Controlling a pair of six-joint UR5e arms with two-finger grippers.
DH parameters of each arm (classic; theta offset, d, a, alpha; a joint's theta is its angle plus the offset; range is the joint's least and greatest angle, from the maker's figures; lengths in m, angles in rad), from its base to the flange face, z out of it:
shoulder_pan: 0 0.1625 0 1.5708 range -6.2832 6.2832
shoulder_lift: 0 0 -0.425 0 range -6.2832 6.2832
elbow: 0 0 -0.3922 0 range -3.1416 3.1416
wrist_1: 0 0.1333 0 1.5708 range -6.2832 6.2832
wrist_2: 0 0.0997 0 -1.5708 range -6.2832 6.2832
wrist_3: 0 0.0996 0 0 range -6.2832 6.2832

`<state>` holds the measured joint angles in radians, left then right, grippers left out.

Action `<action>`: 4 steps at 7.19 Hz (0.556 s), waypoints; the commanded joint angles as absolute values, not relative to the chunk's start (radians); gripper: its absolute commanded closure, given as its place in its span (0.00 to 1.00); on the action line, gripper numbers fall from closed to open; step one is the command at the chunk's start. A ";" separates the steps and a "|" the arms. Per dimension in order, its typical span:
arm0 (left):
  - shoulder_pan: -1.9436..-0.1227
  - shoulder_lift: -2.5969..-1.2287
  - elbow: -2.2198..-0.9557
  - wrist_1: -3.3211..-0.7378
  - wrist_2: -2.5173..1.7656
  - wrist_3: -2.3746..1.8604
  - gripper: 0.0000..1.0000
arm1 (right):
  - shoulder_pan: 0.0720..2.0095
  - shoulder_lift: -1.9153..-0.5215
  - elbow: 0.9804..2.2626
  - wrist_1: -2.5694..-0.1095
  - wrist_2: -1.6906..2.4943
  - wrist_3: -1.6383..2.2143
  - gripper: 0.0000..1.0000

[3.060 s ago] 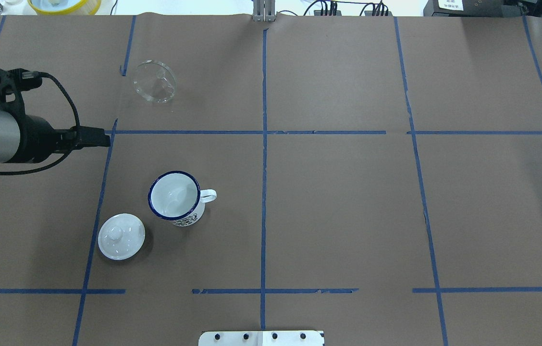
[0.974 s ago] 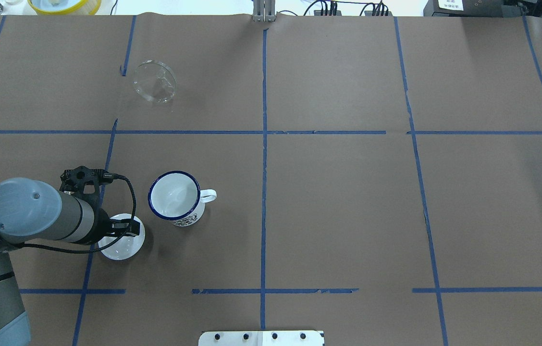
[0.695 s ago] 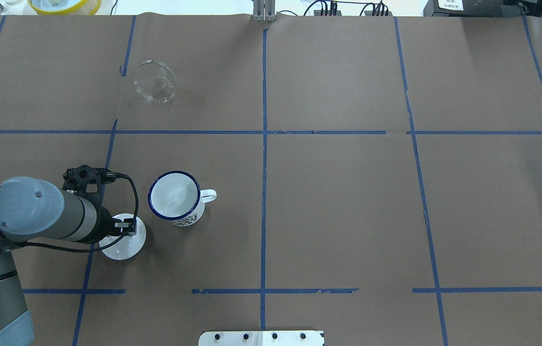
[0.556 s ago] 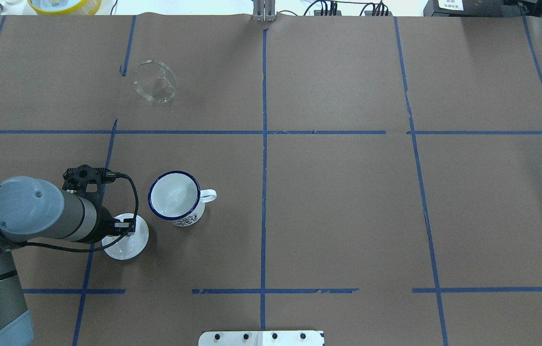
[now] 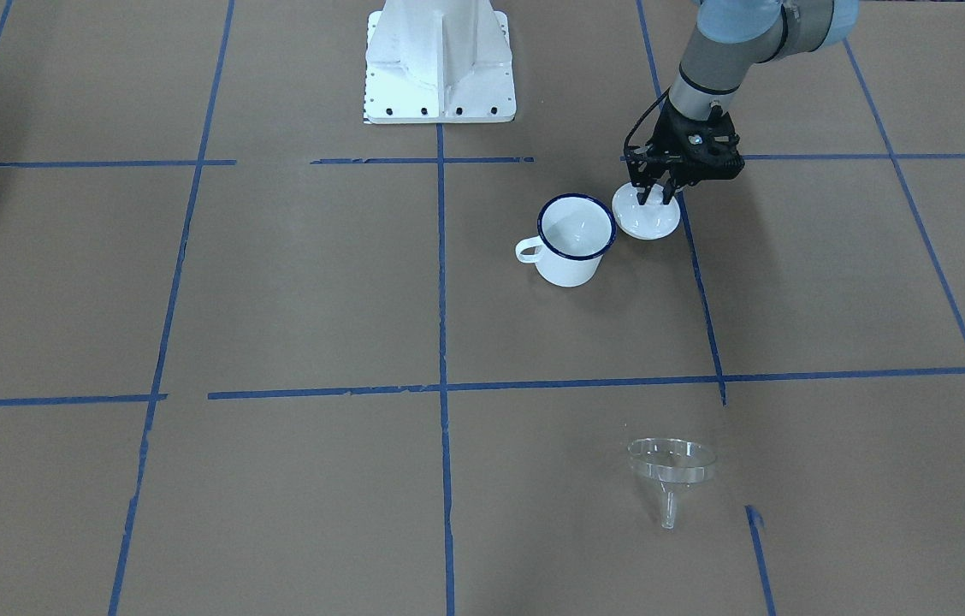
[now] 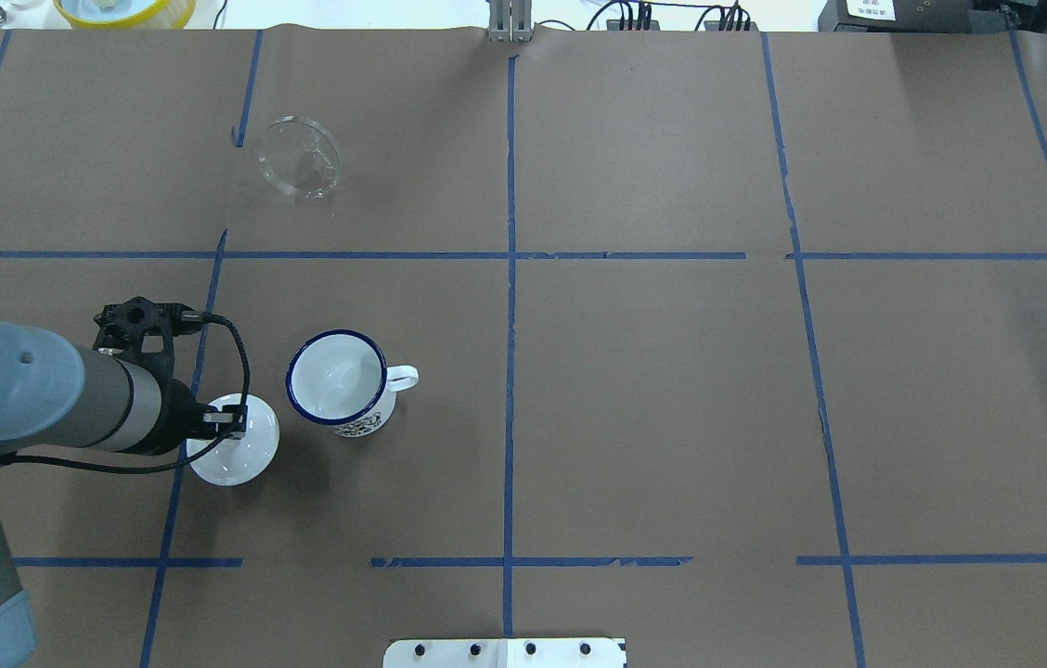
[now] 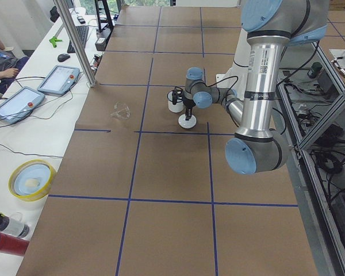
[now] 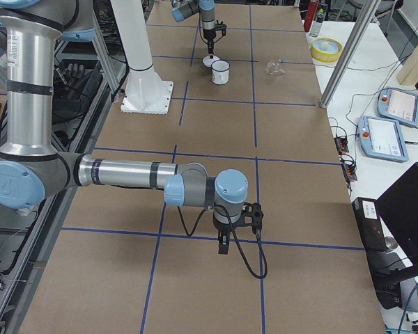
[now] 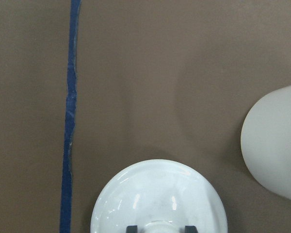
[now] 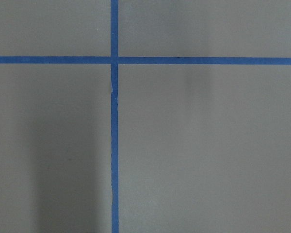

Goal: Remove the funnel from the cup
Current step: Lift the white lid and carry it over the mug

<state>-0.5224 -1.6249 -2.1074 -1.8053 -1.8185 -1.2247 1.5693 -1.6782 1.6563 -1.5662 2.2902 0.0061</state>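
Note:
The transparent funnel (image 6: 298,169) lies on its side on the brown table, far from the cup; it also shows in the front view (image 5: 671,466). The cup (image 6: 338,380) is a white mug with a dark blue rim, upright and empty (image 5: 572,244). My left gripper (image 5: 656,198) points down over a white domed lid (image 6: 240,459) beside the cup. In the left wrist view its fingertips sit on either side of the lid's knob, so it is shut on the lid (image 9: 157,194). My right gripper (image 8: 223,248) hangs over bare table far from both; I cannot tell its state.
The cup's white side (image 9: 276,141) is close to the right of the held lid. Blue tape lines cross the table. The robot's white base (image 5: 440,60) stands at the table's near edge. A yellow bowl (image 6: 124,9) sits beyond the far edge.
My left arm came from the far left down to the lid and closed on its knob. In the last second the lid shifted slightly with the gripper. Funnel and cup have not moved.

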 commanded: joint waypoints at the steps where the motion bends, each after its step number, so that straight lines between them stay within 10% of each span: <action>1: -0.601 -1.547 -2.253 -1.780 -1.825 -1.166 1.00 | 1.569 -1.678 1.657 -1.566 2.290 0.006 0.00; 4: -0.655 -1.862 -2.295 -1.379 -1.862 -1.167 1.00 | 1.569 -1.678 1.657 -1.566 2.290 0.006 0.00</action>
<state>-0.6391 -1.6958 -2.3042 -1.5503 -1.8488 -1.1672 1.5693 -1.6781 1.6567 -1.5662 2.2902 0.0061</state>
